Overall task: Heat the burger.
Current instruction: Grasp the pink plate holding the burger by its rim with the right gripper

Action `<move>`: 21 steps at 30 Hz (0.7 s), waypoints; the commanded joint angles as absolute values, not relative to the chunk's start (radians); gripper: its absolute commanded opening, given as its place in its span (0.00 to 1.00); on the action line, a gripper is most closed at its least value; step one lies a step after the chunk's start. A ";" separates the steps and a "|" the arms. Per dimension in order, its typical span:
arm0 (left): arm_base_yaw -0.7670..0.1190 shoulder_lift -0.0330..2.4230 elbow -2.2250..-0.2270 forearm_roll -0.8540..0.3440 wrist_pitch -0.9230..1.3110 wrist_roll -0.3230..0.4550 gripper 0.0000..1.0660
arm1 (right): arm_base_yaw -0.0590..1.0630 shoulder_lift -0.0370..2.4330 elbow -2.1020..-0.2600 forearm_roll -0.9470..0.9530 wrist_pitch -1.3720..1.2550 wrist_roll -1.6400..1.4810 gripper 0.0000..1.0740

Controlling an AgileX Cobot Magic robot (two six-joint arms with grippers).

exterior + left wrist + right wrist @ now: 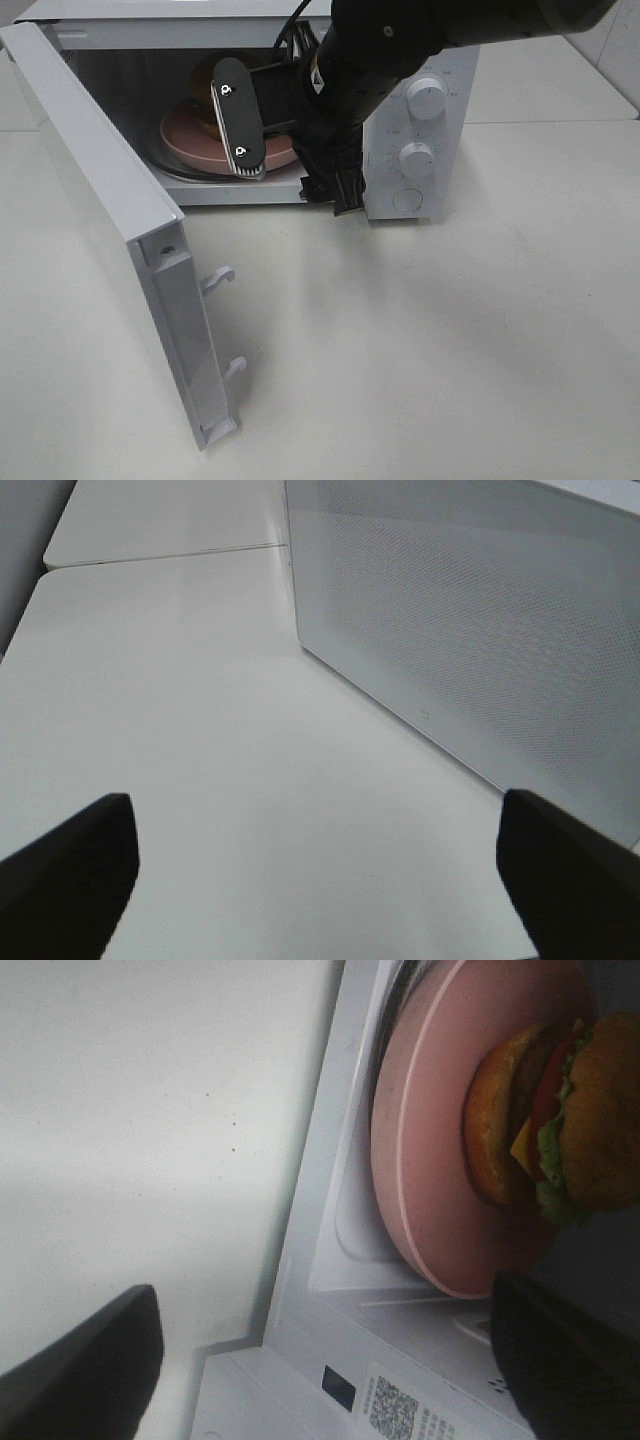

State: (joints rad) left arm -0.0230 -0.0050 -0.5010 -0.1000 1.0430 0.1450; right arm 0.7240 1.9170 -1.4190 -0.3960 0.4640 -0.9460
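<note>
The left gripper [320, 872] hangs over the table [200, 730] with its jaws wide apart and nothing between them, near the outer face of the microwave door [470, 630]. The door is swung open at the microwave's [420, 190] left edge. Inside, the burger [203, 82] stands upright, domed bun on top, on the back part of a pink plate [183, 140]; being round, it shows no long axis. At the front edge of the opening, the right gripper [290, 155] has its jaws apart, holding nothing.
</note>
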 commanded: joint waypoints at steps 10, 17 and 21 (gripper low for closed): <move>-0.021 -0.023 -0.498 -0.102 1.040 0.146 0.84 | 0.727 2.033 -1.521 -0.393 0.444 -0.918 0.79; -0.021 -0.023 -0.498 -0.100 1.040 0.146 0.84 | 0.723 2.084 -1.560 -0.394 0.432 -0.918 0.79; -0.021 -0.023 -0.498 -0.098 1.040 0.146 0.84 | 0.714 2.124 -1.599 -0.394 0.422 -0.918 0.78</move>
State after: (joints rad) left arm -0.0230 -0.0050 -0.5010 -0.0990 1.0430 0.1450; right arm 0.7220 2.1040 -1.5730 -0.3960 0.4360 -0.9220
